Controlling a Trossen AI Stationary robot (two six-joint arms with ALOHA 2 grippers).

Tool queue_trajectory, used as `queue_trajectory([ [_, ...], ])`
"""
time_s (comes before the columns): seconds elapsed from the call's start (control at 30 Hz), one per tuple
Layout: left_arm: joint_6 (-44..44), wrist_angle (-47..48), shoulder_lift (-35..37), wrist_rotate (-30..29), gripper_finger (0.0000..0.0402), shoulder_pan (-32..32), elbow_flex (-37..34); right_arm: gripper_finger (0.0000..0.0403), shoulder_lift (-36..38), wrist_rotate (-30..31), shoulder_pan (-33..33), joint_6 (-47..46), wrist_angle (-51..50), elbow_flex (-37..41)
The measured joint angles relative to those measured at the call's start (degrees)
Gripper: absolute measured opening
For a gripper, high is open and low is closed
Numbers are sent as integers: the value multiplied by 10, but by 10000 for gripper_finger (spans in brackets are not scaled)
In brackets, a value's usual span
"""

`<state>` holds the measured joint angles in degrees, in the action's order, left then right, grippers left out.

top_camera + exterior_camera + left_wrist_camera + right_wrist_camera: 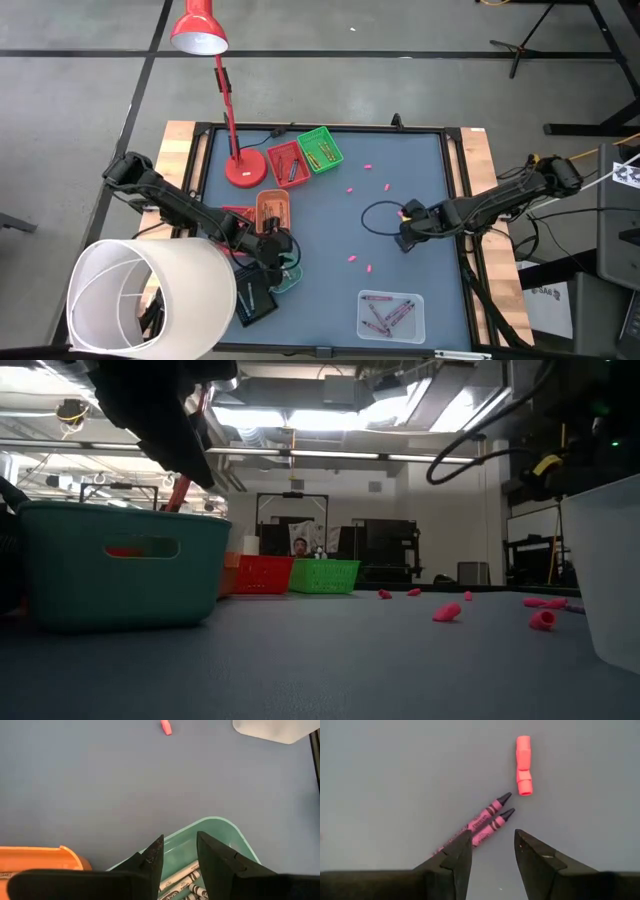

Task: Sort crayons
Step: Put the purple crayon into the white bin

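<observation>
Lying just ahead of right claw (492, 852), crayons (487, 820)

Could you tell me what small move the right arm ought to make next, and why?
Probably ease the right gripper down and slightly toward the two purple crayons lying side by side on the mat, then close on one. Its fingers are open and empty, and the crayons lie just ahead, partly beneath one finger. The left gripper hovers over the teal tray.

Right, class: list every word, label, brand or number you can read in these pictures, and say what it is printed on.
None can be read.
Purple crayons: dark print on the wrappers, too small to read.
Crayons in the teal tray: wrapper print blurred.
Crayons in the clear tray: too small.
Black-and-white tag at the right edge: a pattern, no text.
</observation>
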<state>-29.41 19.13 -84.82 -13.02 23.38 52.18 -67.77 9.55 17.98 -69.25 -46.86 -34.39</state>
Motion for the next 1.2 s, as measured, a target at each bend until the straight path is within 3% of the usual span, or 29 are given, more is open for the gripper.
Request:
queue_trajectory([
  [0.53, 0, -1, 0, 0, 100, 0, 0, 144, -98, 5, 0, -12, 29, -3],
  [1.2, 0, -4, 0, 0, 100, 0, 0, 144, -101, -18, 0, -55, 22, 1],
])
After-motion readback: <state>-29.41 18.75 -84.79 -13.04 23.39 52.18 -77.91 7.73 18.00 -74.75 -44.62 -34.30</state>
